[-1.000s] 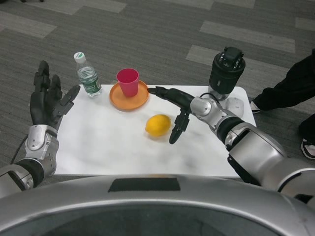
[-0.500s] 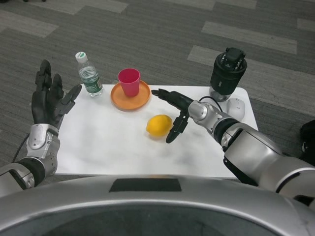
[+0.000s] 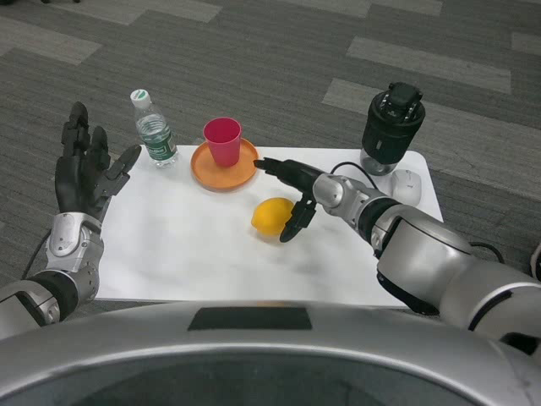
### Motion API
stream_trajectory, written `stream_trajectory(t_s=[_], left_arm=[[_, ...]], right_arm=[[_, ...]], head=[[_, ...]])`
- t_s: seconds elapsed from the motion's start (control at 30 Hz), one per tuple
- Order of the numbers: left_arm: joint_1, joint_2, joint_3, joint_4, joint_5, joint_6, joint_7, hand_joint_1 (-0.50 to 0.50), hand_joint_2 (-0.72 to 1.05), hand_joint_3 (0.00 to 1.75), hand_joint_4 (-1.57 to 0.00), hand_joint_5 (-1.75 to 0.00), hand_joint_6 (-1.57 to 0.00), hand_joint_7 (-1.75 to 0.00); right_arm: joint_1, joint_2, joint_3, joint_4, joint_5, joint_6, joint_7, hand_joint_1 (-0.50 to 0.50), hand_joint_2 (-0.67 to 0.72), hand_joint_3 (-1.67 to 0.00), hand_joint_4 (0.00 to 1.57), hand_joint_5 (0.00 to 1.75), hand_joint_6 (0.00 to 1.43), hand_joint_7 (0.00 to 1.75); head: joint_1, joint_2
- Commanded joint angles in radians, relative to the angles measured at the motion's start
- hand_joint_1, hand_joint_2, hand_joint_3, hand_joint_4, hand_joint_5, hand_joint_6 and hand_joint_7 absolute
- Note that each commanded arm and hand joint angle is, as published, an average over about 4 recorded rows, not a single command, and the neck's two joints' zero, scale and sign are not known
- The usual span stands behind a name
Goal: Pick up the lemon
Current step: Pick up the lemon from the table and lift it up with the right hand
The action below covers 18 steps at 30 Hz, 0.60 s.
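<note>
R robot hand (image 3: 293, 191) spread beside lemon (image 3: 272, 216), not gripping.

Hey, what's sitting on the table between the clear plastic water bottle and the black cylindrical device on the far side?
In the head view, an orange plate holding a pink cup lies between the bottle and the black device.

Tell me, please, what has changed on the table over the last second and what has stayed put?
The right hand has closed in leftward on the lemon, its fingers now around the fruit's right side, not yet gripping it. The lemon has not moved. The left hand stays raised and open at the table's left edge; bottle, cup and plate unchanged.
</note>
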Motion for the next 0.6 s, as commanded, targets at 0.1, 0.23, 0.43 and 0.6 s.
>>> stream_trajectory(t_s=[0.1,0.23,0.43,0.6], left_arm=[[-0.023,0.000,0.011,-0.003,0.008,0.000,0.000,0.50,0.87,0.09,0.00,0.00,0.00,0.00],[-0.026,-0.002,0.011,-0.003,0.010,0.000,0.001,0.50,0.87,0.09,0.00,0.00,0.00,0.00],[-0.028,-0.003,0.009,-0.003,0.010,0.000,0.000,0.50,0.87,0.09,0.00,0.00,0.00,0.00],[-0.033,-0.003,0.006,-0.002,0.010,0.000,0.000,0.50,0.87,0.09,0.00,0.00,0.00,0.00]], right_arm=[[-0.038,-0.001,0.024,0.017,0.011,0.019,-0.008,-0.17,-0.30,-0.40,0.00,0.58,0.00,0.02],[-0.050,0.002,0.074,0.041,0.027,0.030,-0.011,-0.17,-0.35,-0.44,0.00,0.63,0.00,0.07],[-0.052,0.003,0.093,0.067,0.037,0.046,-0.002,-0.17,-0.41,-0.58,0.00,0.78,0.00,0.07],[-0.051,0.011,0.111,0.074,0.037,0.052,0.007,-0.19,-0.41,-0.63,0.00,0.87,0.00,0.14]], head=[[0.018,-0.001],[0.028,-0.002],[0.046,-0.007],[0.080,-0.011]])
